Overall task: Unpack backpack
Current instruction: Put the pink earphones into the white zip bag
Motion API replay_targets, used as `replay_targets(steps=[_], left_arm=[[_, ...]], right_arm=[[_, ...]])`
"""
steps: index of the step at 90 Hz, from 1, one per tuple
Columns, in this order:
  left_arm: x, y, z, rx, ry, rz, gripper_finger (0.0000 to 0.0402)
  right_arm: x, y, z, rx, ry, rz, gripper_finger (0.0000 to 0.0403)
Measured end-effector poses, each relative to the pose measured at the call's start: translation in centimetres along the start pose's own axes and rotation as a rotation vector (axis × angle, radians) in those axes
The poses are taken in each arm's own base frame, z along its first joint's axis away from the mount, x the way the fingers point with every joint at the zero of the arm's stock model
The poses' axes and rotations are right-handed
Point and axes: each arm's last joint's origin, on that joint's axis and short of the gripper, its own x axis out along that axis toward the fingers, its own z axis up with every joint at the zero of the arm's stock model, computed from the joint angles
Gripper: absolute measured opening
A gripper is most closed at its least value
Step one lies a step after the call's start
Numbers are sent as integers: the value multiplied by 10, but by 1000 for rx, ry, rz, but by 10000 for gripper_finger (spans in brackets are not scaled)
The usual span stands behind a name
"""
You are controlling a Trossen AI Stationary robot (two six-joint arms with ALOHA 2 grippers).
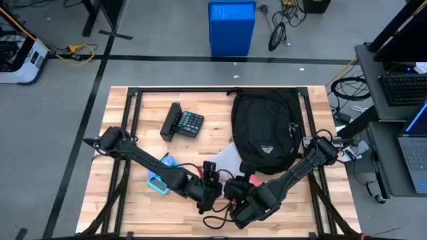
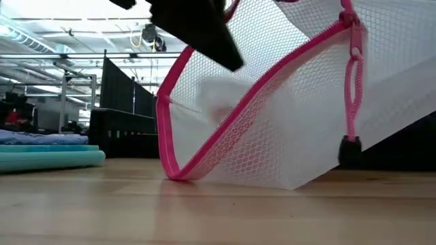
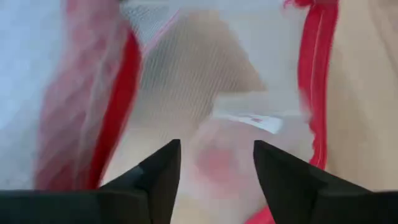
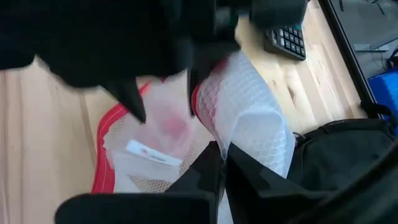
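The black backpack (image 1: pixel 267 130) lies flat at the table's far right. In front of it is a white mesh pouch (image 2: pixel 286 122) with a pink zipper (image 2: pixel 204 156). My right gripper (image 4: pixel 221 163) is shut on the pouch's mesh. My left gripper (image 3: pixel 216 167) stands open at the pouch's open mouth, its fingers (image 4: pixel 132 99) pointing in toward a pale pink thing (image 3: pixel 214 162) inside. In the high view both grippers (image 1: pixel 213 179) (image 1: pixel 235 190) meet near the table's near edge. My right gripper pinches the pouch's white mesh wall (image 4: pixel 244 134) between its two fingers, beside the pink zipper edge. The pouch is raised and tilted, its mouth held open, and its lower corner (image 2: pixel 176 173) rests on the table. My left gripper: I cannot tell whether its fingers touch the pouch.
A black calculator (image 1: pixel 183 123) lies at the far left of the table. A teal and blue thing (image 1: pixel 160 180) lies under the left arm. Part of the white mesh pouch lies by the backpack's near end. A blue bin (image 1: pixel 231 27) stands on the floor beyond the table.
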Motion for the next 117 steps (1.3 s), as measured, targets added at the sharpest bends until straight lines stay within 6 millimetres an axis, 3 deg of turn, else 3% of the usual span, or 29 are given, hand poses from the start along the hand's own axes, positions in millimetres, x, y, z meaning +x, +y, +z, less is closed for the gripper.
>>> replay_targets(steps=[16,31,37,65,92,117], left_arm=[[-3,6,1,-13,-14,214,196],[1,12,-3,-69,38,138,196],[-7,10,-4,-99,43,117,196],[-38,-31,-18,-39,99,-36,151],[9,-45,-26,8,126,-40,53],[60,-33,-29,31,129,-35,2]], right_arm=[[1,-1,1,2,-2,-5,0],[1,-1,1,8,1,-3,0],[1,-1,0,7,1,-2,0],[0,0,1,6,-1,2,0],[0,0,1,11,-5,5,0],[1,0,1,6,-5,4,0]])
